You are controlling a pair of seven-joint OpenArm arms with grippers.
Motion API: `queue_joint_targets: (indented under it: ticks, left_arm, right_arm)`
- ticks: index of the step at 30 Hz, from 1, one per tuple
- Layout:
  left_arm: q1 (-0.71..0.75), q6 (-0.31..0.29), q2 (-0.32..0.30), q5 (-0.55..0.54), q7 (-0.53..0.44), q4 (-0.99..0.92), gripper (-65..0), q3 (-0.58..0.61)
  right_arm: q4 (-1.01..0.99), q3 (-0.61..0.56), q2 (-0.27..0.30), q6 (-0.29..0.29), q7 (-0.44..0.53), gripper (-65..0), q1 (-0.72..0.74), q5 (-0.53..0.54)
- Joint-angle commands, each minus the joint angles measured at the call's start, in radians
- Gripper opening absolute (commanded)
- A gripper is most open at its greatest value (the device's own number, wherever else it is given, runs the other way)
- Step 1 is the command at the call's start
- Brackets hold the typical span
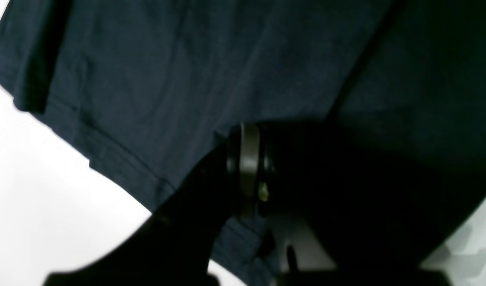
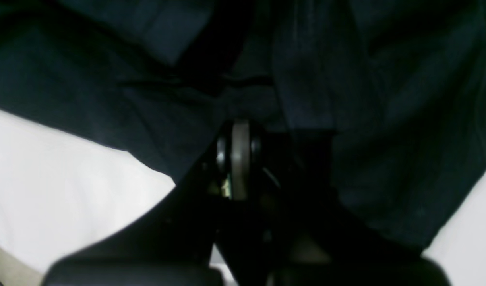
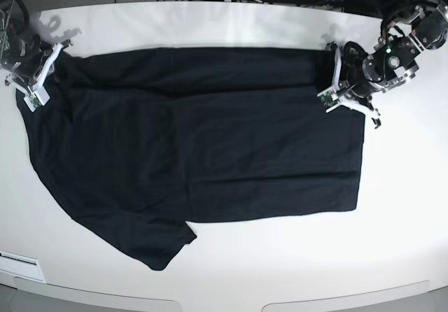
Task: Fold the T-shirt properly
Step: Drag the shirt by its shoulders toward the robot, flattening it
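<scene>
The black T-shirt (image 3: 196, 151) lies spread across the white tabletop (image 3: 406, 207), one sleeve pointing toward seven o'clock in the base view. At its three o'clock edge the left claw (image 3: 341, 81) sits pinched together on the fabric's upper corner. Over at nine o'clock the right claw (image 3: 43, 71) is likewise clamped on the T-shirt's far corner. Both wrist views are dark and blurred, so the cloth appears, as best I can judge, bunched right at the closed tips.
</scene>
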Motion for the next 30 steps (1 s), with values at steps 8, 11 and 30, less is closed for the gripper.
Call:
queue_joint_targets:
  ticks: [8,11,30]
  left_arm:
    - [0.085,-0.027,-0.066,0.038,0.087,0.108,-65.0,0.014]
    - [0.086,-0.028,-0.066,0.037,0.09,0.137,-65.0,0.014]
    - [0.165,0.034,-0.076,0.176,0.139,0.229,-65.0,0.014]
  right_arm:
    - [0.111,0.143,0.003,-0.045,-0.116,-65.0,-0.216,-0.038]
    - [0.166,0.187,0.002,-0.071,-0.103,-65.0,-0.298,-0.038]
    - [0.193,0.203,-0.003,-0.13,-0.204,-65.0,-0.34,-0.045]
